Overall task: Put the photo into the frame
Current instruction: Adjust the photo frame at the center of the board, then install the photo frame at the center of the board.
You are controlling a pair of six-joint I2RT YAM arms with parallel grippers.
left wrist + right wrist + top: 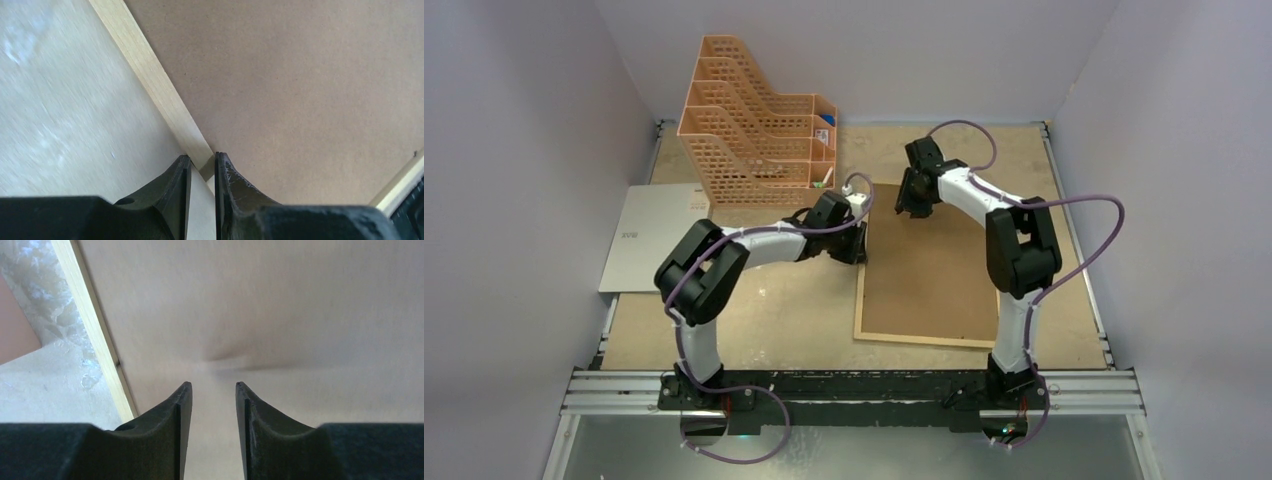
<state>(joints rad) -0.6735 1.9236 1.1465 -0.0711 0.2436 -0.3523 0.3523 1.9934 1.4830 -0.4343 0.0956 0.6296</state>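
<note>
At 9 o'clock on the table, a pale grey sheet (649, 235); at 11, an orange file organizer (754, 130). Pinched between the left gripper (202, 170) fingers: the 9 o'clock rail of the frame (150, 70), flat near centre, brown backing board (924, 270) up. At the frame's 12, over the board, the right gripper (212, 395), parted, holding nothing. No photo in view. Risky to lift one-sided: may tilt, slip free, or shed the board if unfastened.

White arms (769, 243) with black joints (1022, 250), trailing purple cables (964, 123).
</note>
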